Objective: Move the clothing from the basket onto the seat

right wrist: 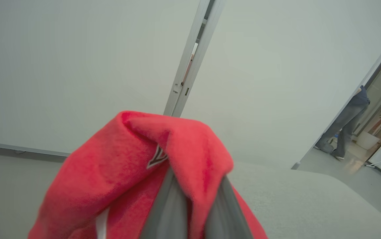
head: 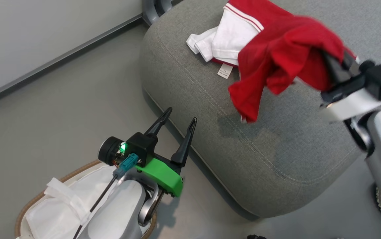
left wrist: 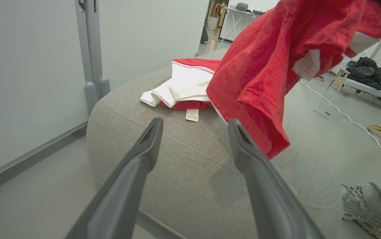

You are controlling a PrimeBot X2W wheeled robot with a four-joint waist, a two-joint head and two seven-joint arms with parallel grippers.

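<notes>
Head view shows the red garment [head: 276, 56] hanging from the closed right gripper [head: 333, 66], above the seat [head: 276, 159], not yet released. Beyond it the white-sleeved jersey [head: 233, 36] already lies on the seat. Behind the open, empty left gripper [head: 182, 114] the basket [head: 32, 200] seems emptied. A person's shoe [left wrist: 359, 205] stands beside the seat; nothing blocks the drop.

A: Left arm?
B: Low at the lower left, its dark two-fingered left end effector [head: 182, 114] spread wide, fingertips angled upward.
A: Right?
B: Raised at the right edge — right end effector [head: 338, 68] pinched tight on a red fabric garment [head: 276, 56].
</notes>
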